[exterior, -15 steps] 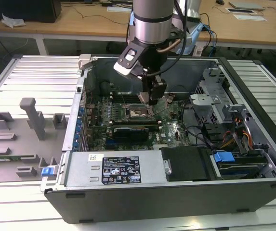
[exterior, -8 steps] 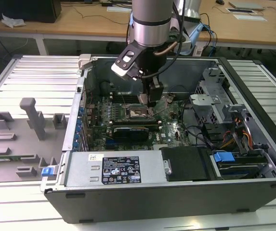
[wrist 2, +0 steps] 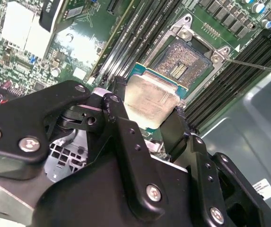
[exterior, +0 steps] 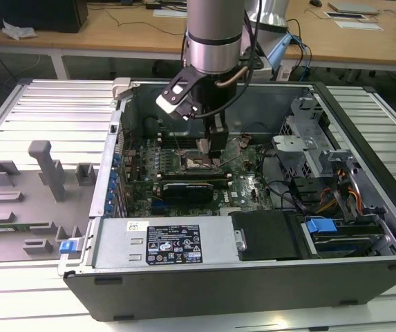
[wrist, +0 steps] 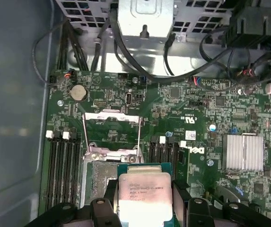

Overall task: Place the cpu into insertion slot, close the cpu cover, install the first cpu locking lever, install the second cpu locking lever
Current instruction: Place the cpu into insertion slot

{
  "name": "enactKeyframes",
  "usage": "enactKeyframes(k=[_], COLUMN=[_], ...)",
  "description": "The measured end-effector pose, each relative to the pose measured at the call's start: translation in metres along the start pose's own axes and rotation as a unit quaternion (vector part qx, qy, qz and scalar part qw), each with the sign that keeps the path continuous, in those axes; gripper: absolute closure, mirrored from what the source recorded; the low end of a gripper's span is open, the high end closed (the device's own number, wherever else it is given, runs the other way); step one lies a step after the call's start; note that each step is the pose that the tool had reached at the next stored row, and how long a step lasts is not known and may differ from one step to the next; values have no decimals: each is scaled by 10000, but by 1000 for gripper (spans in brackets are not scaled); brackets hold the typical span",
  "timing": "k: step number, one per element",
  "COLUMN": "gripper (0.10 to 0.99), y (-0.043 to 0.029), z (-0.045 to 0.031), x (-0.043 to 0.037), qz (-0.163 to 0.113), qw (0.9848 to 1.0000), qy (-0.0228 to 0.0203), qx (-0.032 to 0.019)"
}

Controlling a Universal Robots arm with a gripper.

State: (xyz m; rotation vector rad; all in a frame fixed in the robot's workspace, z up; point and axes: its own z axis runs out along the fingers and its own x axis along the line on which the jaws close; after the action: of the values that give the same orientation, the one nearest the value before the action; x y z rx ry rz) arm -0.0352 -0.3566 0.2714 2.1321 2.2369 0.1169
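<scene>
"Black fingers [wrist 2: 121, 132], two of them. What do we see between them?"

"We see the gripper [wrist 2: 144, 111] clamped on one cpu [wrist 2: 152, 97], pinched at two opposite edges, with its pale top showing in both wrist views."

"Where does the chip sit?"

"We find it just over the near edge of the one insertion slot [wrist 2: 182, 64]. We cannot tell whether it touches the socket. The slot's contact field lies bare."

"And the lid?"

"We count one cpu cover [wrist: 110, 115], swung open and lying beyond the slot in the first wrist view, off the socket."

"What surrounds it?"

"We count one thin metal rod [wrist 2: 253, 65] crossing the long black memory slots [wrist: 62, 165] that flank the socket on both sides. We also see one coin battery [wrist: 80, 92] and one ribbed silver heat sink [wrist: 242, 152], all on the green motherboard [wrist: 196, 109]. Black cables [wrist: 126, 52] loop past its far edge. In the exterior view we see the arm [exterior: 215, 34] reaching down into one open computer case [exterior: 253, 283]."
</scene>
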Motion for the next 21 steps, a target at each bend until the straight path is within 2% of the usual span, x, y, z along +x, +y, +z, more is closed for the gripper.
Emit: enactKeyframes(k=[11,17,21], gripper=[545,545,545], y=[-31,-67,-90], z=[71,116,174], x=[51,112,154], qz=[326,349,335], qw=[9995,9994,9994], qy=[-29,-31,-30], qx=[-5,-6,-6])
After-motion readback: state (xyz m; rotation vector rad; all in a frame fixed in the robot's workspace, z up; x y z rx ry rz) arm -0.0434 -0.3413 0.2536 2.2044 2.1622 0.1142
